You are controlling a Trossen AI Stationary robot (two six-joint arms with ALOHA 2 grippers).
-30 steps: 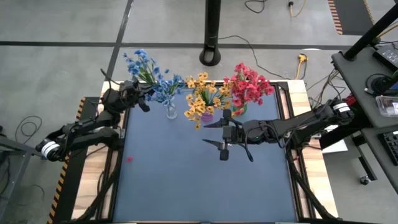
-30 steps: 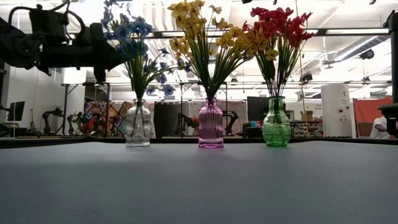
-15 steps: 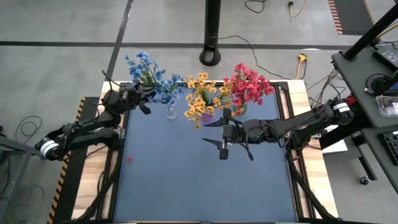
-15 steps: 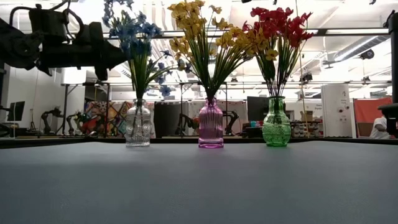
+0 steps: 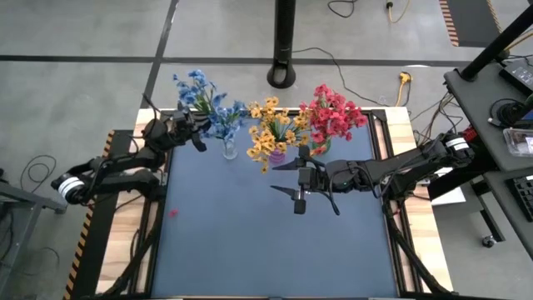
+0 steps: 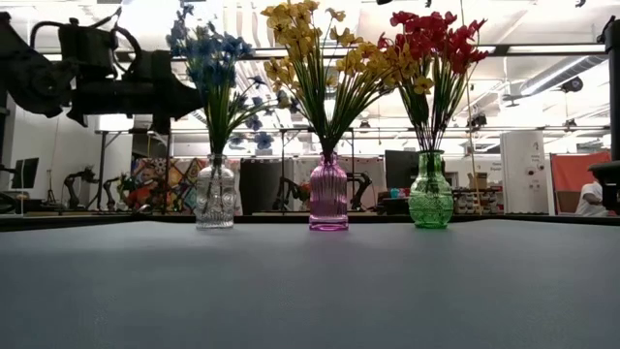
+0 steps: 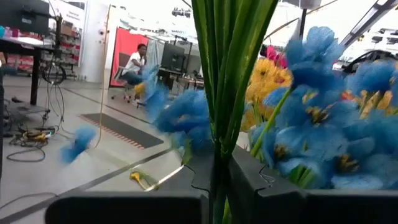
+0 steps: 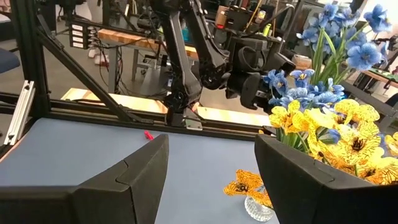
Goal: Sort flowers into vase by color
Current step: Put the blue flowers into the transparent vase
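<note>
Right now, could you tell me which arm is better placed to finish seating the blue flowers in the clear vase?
Left: its claw grips the blue flowers above the clear vase; the right claw waits open, mid-table.

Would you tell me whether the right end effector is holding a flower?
No, the right end effector is open and empty above the bare table.

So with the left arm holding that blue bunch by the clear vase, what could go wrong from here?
1. The left end effector is closed on the blue flowers' stems, which stand in the clear vase. A sideways pull could tip the vase.
2. Blue blossoms brush the yellow flowers next door, so lifting might snag them.
3. A small red piece lies loose on the table and may be left unsorted. The right end effector hangs open mid-table.
</note>
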